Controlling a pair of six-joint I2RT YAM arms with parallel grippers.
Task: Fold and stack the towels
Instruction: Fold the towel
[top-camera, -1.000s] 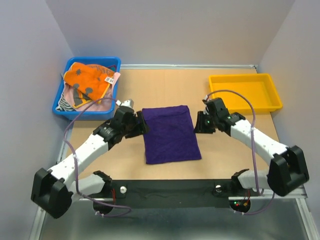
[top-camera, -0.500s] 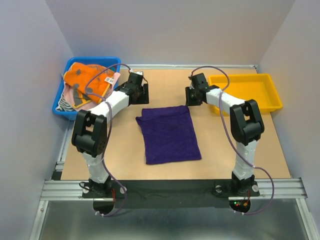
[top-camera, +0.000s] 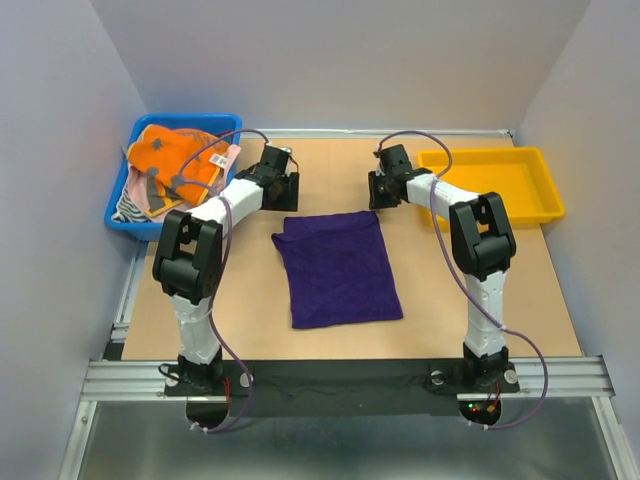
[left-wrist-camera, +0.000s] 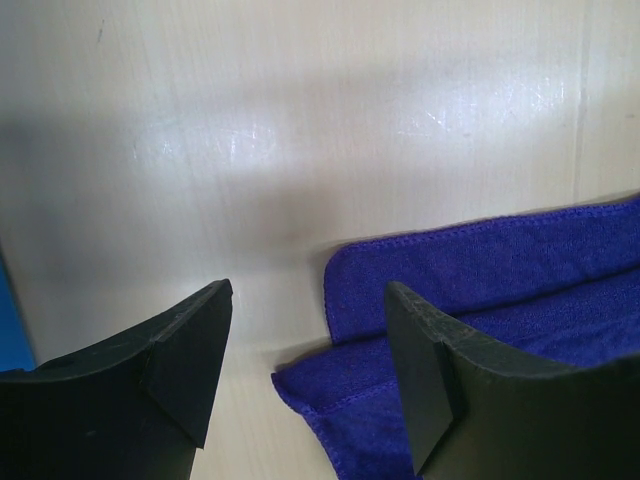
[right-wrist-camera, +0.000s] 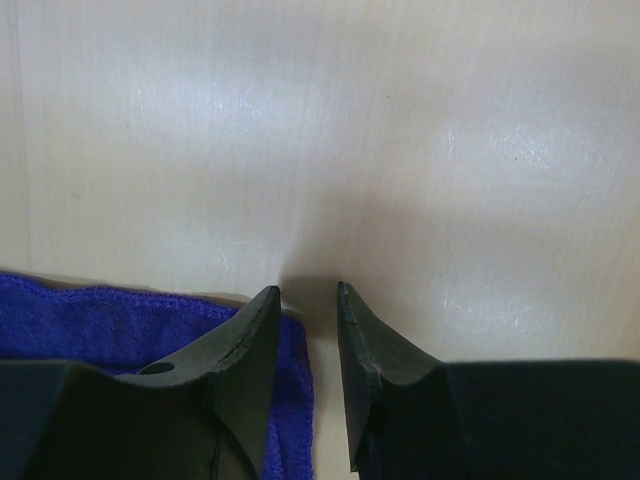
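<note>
None looks done: purple towel (top-camera: 340, 268) laid out on the desk (top-camera: 500, 290), left claw (left-wrist-camera: 308, 312) wide and empty at its far corner, right claw (right-wrist-camera: 308, 300) narrow and empty, orange towel (top-camera: 175, 153) and others unfolded in the blue bin (top-camera: 118, 216).

Bright glare on table (right-wrist-camera: 480, 140); soft shadow beneath right pincer (right-wrist-camera: 308, 295).

The dark purple cloth towel (top-camera: 338, 268) lies on the counter (top-camera: 451, 287). Its far corners sit at the left hand (top-camera: 284, 192) and right hand (top-camera: 380, 192).
</note>
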